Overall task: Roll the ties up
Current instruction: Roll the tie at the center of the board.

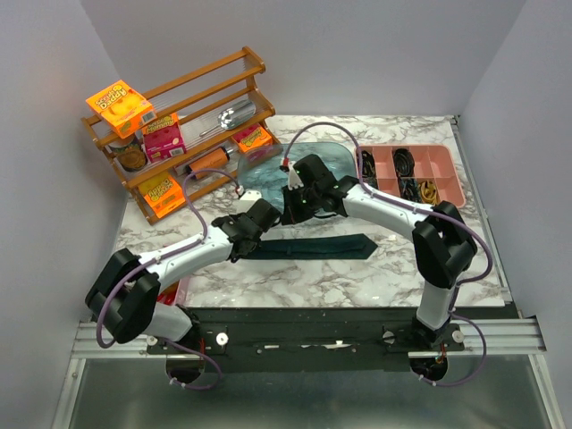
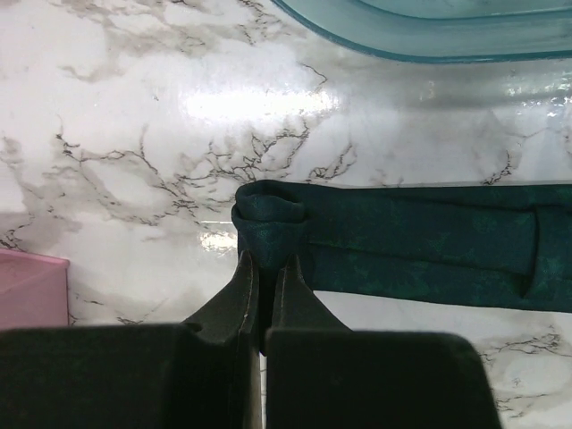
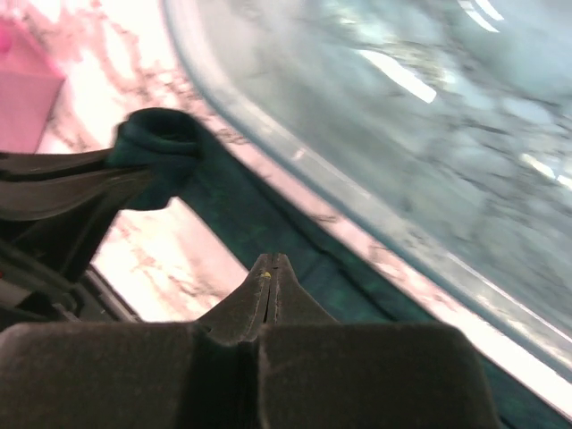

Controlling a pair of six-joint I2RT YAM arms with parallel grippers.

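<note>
My left gripper [image 2: 265, 266] pinched the curled end of the teal necktie [image 2: 420, 243], which ran rightward across the marble table [image 2: 134, 134] beside the blue tub [image 2: 429, 40]; my right gripper [image 3: 271, 264] hovered above it, closed and empty.

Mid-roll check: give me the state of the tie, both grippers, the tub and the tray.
tie: one end rolled into a small coil, rest flat on the table.
left gripper: shut on the tie's coil.
right gripper: shut, holding nothing, over the flat part.
blue tub: upright, no tie inside.
pink tray: open, dark bands in some compartments.
</note>
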